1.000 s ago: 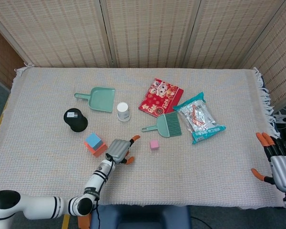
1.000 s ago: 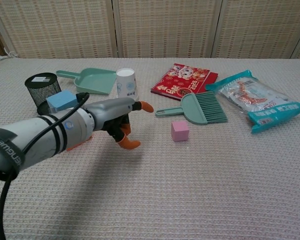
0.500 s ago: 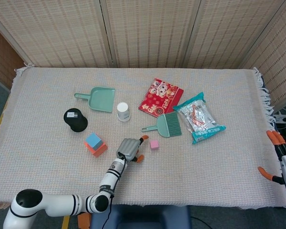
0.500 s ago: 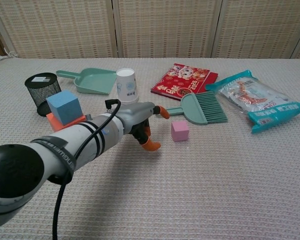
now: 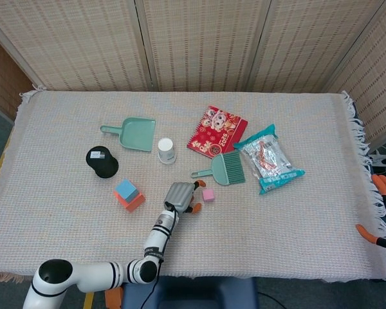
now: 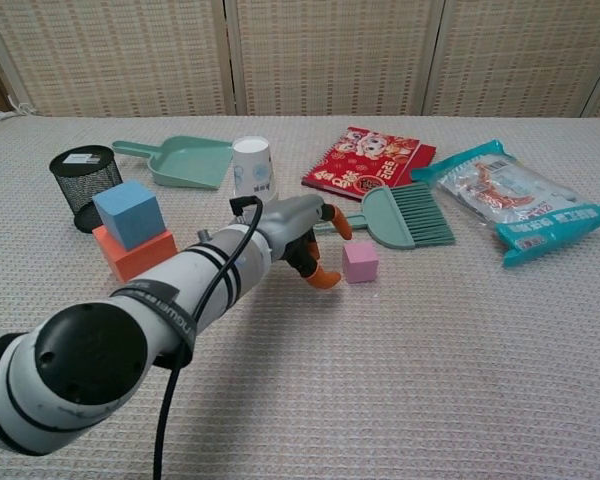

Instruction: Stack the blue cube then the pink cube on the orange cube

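Blue cube point(image 6: 128, 212) sits on orange cube point(image 6: 132, 251) — first step done; left hand point(image 6: 302, 232), fingers apart and empty, hovers just beside pink cube point(image 6: 360, 261), seemingly untouched; next — close on it.

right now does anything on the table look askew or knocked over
The blue cube sits twisted on the orange cube, its corners out of line with the block below. The white paper cup stands mouth down. Nothing looks spilled or damaged; the left hand is open beside the pink cube.
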Motion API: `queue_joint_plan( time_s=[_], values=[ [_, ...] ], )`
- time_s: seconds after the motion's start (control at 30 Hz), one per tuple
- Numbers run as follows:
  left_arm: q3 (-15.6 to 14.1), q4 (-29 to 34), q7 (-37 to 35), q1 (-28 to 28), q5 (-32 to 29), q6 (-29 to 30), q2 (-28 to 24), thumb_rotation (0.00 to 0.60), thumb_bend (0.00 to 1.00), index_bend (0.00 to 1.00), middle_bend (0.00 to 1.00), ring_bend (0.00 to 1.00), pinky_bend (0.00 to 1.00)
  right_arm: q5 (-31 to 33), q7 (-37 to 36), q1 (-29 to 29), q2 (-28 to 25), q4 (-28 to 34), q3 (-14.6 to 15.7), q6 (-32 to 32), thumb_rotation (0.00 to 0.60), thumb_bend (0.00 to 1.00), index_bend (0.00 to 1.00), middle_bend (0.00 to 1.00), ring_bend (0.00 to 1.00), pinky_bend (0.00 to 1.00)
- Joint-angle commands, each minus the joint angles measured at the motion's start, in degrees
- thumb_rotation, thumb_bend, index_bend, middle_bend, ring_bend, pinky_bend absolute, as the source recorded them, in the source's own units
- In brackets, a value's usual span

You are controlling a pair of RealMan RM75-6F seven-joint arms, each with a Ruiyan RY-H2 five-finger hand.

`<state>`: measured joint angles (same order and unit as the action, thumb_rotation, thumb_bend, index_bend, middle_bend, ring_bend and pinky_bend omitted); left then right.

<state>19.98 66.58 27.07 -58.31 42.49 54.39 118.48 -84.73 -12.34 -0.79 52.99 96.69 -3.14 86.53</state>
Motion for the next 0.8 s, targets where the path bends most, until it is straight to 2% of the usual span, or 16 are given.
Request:
queue_joint_plan(
  time_s=[0.03,0.3,0.47,0.8],
  values=[
    [0.2,-1.4,-0.1,-0.5,0.4,-0.4,1.3,0.600,0.34,0.26,1.00,1.00,1.00,0.0,-1.4,0.7,-0.4,-0.4,-0.2,1.0,0.600,0.09,0.00,0.00,0.00,0.00],
    [1.1,-2.9,-0.1,-1.2,0.9,-0.7,2.9,0.600,0.34,0.26,1.00,1.00,1.00,0.1,-2.7,0.7,-0.7,-0.9,-0.3,0.8,0.600,0.09,0.00,0.00,0.00,0.00],
    [2.7,-5.0,-1.4,-1.6,1.3,-0.6,4.2,0.600,0.34,0.29,1.00,1.00,1.00,-0.1,-3.2,1.0,-0.9,-0.9,-0.3,1.1,0.600,0.09,0.00,0.00,0.00,0.00],
    [3.8,-8.8,-3.0,-1.9,2.5,-1.3,6.1,0.600,0.34,0.45,1.00,1.00,1.00,-0.5,-3.8,1.2,-1.1,-1.2,-0.4,1.4,0.600,0.09,0.00,0.00,0.00,0.00]
  ],
)
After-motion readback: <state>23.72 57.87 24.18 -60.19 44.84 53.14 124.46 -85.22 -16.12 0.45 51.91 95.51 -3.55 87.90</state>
